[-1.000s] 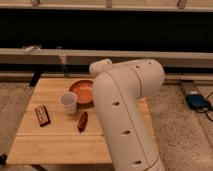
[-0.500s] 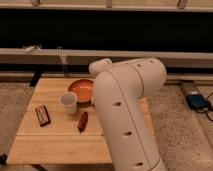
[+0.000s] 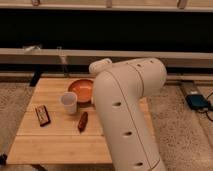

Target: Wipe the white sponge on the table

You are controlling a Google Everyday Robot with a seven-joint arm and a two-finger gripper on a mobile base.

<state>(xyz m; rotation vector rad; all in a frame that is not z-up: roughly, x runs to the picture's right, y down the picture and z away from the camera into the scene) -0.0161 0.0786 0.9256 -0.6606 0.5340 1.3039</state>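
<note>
Table [image 3: 55,142] of pale planks, gripper unseen

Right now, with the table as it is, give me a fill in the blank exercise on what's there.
The bowl on the table is ____ in colour.
The white cup stands ____, not tipped over.
The dark packet lies near the table's ____ edge as pictured.
The gripper is out of view; the white arm covers the table's ____ side as pictured.
Missing words: orange; upright; left; right.
</note>
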